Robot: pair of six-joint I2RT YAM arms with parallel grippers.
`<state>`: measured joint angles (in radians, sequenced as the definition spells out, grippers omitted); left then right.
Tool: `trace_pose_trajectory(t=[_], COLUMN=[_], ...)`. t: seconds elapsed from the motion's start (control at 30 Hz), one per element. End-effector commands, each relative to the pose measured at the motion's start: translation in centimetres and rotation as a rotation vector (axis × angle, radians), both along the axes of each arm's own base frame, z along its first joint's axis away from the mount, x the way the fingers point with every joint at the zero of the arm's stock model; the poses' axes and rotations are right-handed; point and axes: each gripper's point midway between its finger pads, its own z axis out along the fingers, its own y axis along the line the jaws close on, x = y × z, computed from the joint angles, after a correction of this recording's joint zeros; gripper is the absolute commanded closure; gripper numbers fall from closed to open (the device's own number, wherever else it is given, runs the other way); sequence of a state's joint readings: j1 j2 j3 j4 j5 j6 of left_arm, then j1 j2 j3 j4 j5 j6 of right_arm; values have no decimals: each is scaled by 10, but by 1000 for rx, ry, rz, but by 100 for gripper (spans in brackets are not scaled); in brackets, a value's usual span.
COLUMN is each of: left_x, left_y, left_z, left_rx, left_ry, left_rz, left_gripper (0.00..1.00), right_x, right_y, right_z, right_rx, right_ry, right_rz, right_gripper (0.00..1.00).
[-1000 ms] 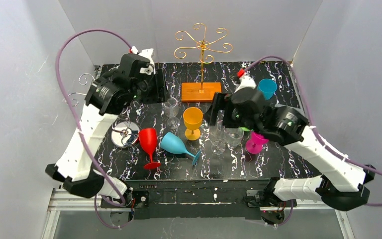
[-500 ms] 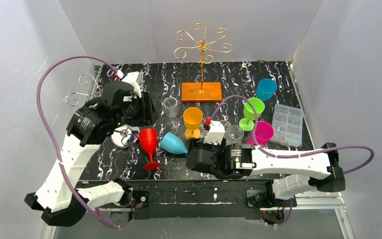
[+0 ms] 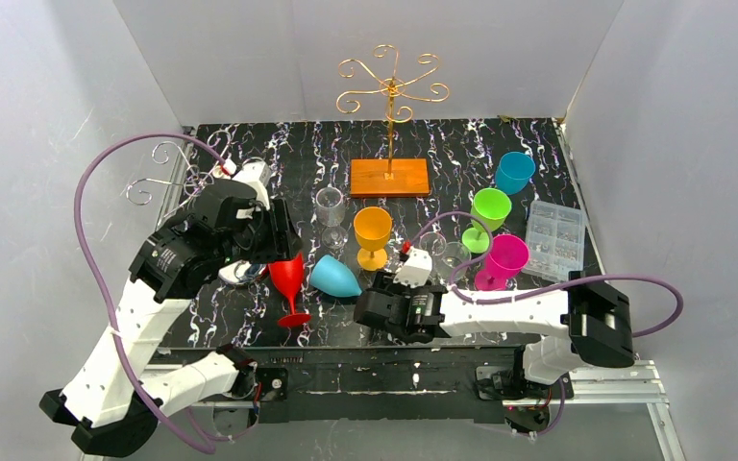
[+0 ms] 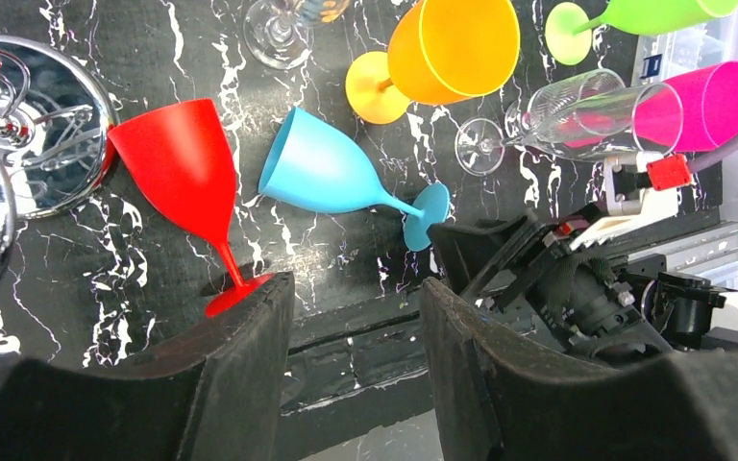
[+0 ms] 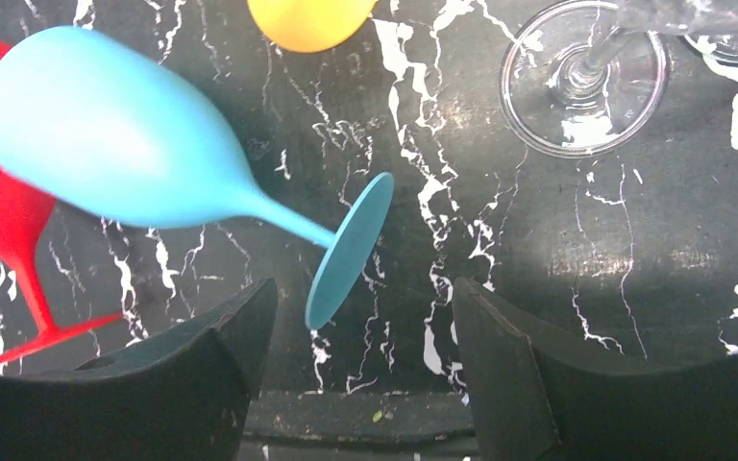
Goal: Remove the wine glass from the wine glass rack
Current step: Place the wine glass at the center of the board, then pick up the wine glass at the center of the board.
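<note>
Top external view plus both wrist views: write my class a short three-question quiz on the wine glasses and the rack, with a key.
1. Pick one. The light blue glass: A stands upright; B lies on its side; C hangs from a hook.
2. True or false: no glass hangs on the gold rack.
3. Fill in: in the right wrist view, the light blue glass's ____ shows between the fingers of the right gripper.
Key: 1 B; 2 true; 3 foot.
</note>
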<state>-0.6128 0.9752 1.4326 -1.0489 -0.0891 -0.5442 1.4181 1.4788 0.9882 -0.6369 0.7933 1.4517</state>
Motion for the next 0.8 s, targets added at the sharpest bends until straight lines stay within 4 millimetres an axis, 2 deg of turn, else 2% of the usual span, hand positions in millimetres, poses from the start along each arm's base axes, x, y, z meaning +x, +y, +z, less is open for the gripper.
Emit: trace_pose_trajectory(t=[0.0,0.17,0.33,0.57,0.77], left_x=[-2,1,4,4,4], left_y=[0,0,-1,1,2], left_z=[-3,-10,-22,-43,-54], left_rx=[-11,0,10,30,37], left_ry=[-4,7,26,60,76], left_rz=[3,10,27,49,61], left_gripper=[51,51,51,51,51], right_x=[13,14,15,15,15], right_y=[13,16,9,11,11], right_z=[5,-6,-16,-24,-22], right_rx=[126,153,167,157,148], right_ry=[-25,-11,1,14,14], right_rz=[-57,-62,-88,-89,-84], right_gripper=[25,26,41,54,69])
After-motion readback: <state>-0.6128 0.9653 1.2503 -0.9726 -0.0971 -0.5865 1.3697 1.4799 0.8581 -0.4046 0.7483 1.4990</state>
